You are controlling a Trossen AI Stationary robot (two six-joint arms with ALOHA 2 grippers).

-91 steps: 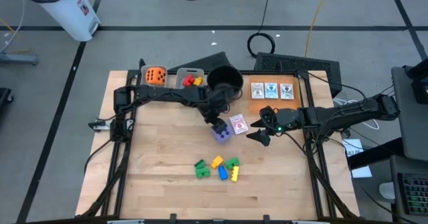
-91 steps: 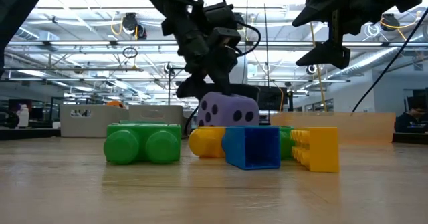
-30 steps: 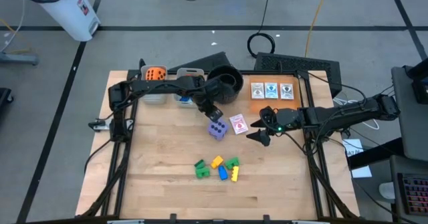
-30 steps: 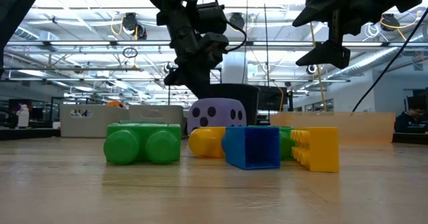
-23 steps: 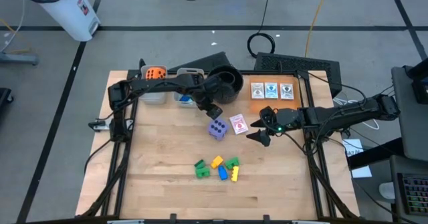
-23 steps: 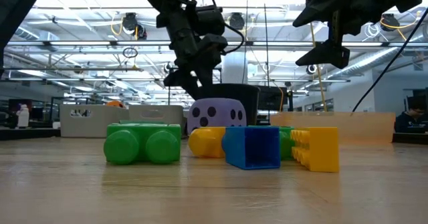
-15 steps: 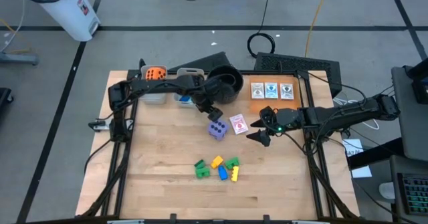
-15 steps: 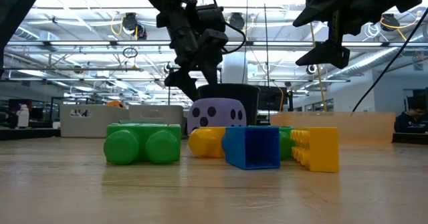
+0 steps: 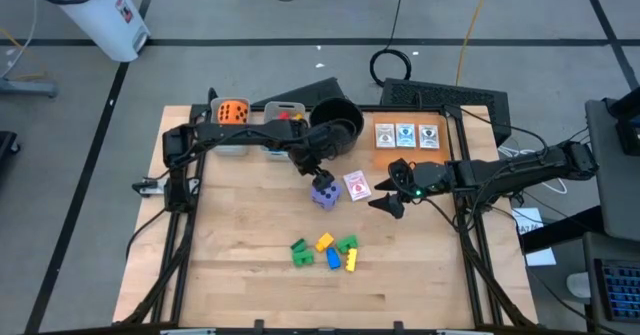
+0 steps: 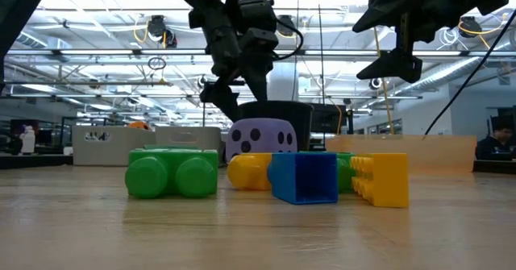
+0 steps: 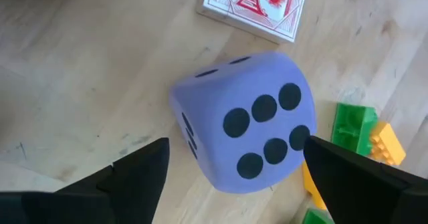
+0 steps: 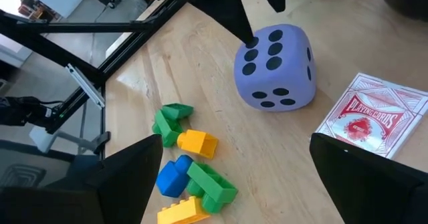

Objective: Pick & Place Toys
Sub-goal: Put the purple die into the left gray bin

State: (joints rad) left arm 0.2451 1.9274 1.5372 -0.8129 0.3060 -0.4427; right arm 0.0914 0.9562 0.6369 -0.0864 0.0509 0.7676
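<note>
A purple die (image 9: pixel 324 192) rests on the wooden table, one flat face down, also seen as the purple die (image 11: pixel 244 140). My left gripper (image 9: pixel 316 173) hangs open just above it, one finger to each side, clear of the die in the low view (image 10: pixel 238 102). A red-backed picture card (image 9: pixel 357 185) lies flat beside the die. Green, yellow and blue blocks (image 9: pixel 325 252) lie in a cluster nearer the front edge. My right gripper (image 9: pixel 385 203) waits open to the card's right, above the table.
Along the far edge stand a grey bin with an orange die (image 9: pixel 233 113), a grey bin with red and yellow blocks (image 9: pixel 285 119) and a round black pot (image 9: pixel 337 123). Three cards (image 9: pixel 405 135) lie at the far right.
My left gripper has opened above the purple die, its fingers spreading apart while it hovers in about the same spot. The die has moved a little and now rests on the table.
</note>
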